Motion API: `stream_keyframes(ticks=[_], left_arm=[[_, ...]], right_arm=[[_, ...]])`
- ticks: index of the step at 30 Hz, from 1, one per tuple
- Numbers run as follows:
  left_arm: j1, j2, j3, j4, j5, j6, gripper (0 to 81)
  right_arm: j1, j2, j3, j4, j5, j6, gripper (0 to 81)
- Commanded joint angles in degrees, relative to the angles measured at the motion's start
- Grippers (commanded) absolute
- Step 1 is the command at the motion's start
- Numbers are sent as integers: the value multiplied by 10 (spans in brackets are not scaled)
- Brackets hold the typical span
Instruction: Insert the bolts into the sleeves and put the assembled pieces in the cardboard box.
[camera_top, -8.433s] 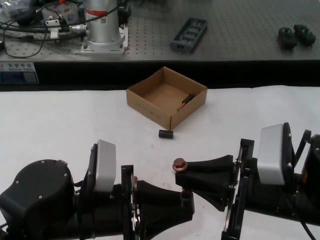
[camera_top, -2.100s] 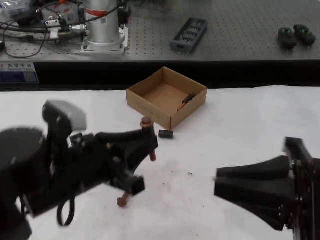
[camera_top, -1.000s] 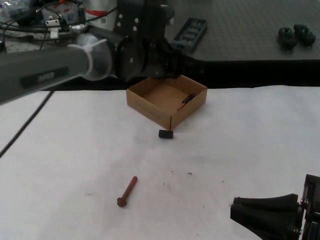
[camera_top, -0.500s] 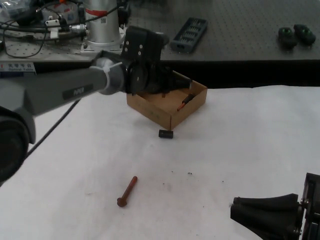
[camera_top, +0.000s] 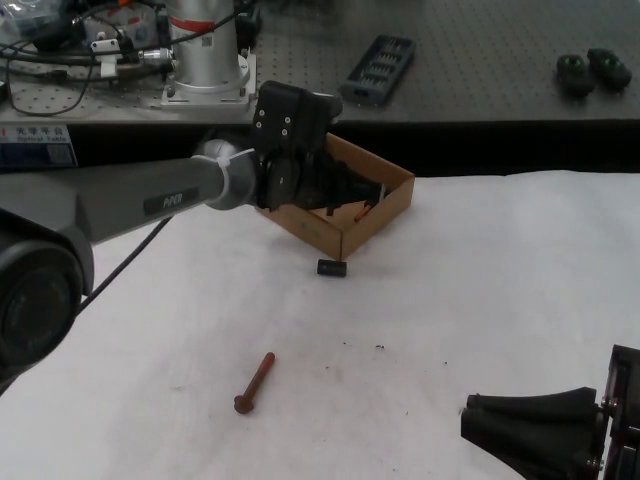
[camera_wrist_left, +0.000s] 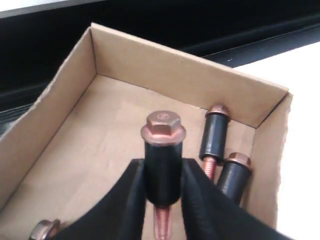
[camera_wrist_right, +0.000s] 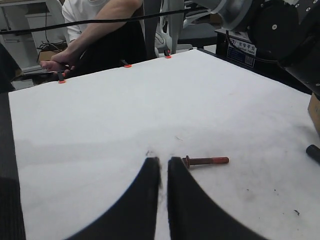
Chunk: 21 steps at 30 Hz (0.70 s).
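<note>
A white sheet (camera_top: 480, 300) covers the bench, and across its left side the left arm (camera_top: 140, 200) stretches from the near edge out to the cardboard box (camera_top: 330, 232), which sits at the far middle of the sheet. At the near right corner the right gripper (camera_top: 530, 425) hangs low over the sheet, its fingers drawn together with only a slit between them and nothing in it. The left gripper (camera_wrist_left: 163, 172) is over the open box, its two fingers clamped on the black sleeve of an assembled piece (camera_wrist_left: 162, 155), the copper bolt head sticking out past the fingertips and the threaded end showing between the fingers. I cannot tell whether that piece touches the box floor. Two more assembled pieces (camera_wrist_left: 214, 137) lie side by side in a corner of the box, against its wall. At another edge of the floor a further copper bolt head (camera_wrist_left: 42, 231) peeks in. Out on the sheet a loose bolt (camera_top: 254, 382) lies left of centre towards the near side, and a loose sleeve (camera_top: 332, 268) lies just near of the box's closest corner.
</note>
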Motion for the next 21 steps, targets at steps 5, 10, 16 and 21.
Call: stream_keyframes(ticks=[5,10,16,21], left_arm=[[1,-4,-10,-13,14,7,397],[1,-11,-10,-10,13,17,401],[1,-62,-10,49,13,52,401],[1,-117,-10,144,13,126,391]], right_arm=[[-4,-4,-1,-6,0,-6,58],[-4,-4,4,-8,0,-5,58],[-4,-4,8,-14,19,-6,58],[-4,-4,8,-14,27,-6,58]])
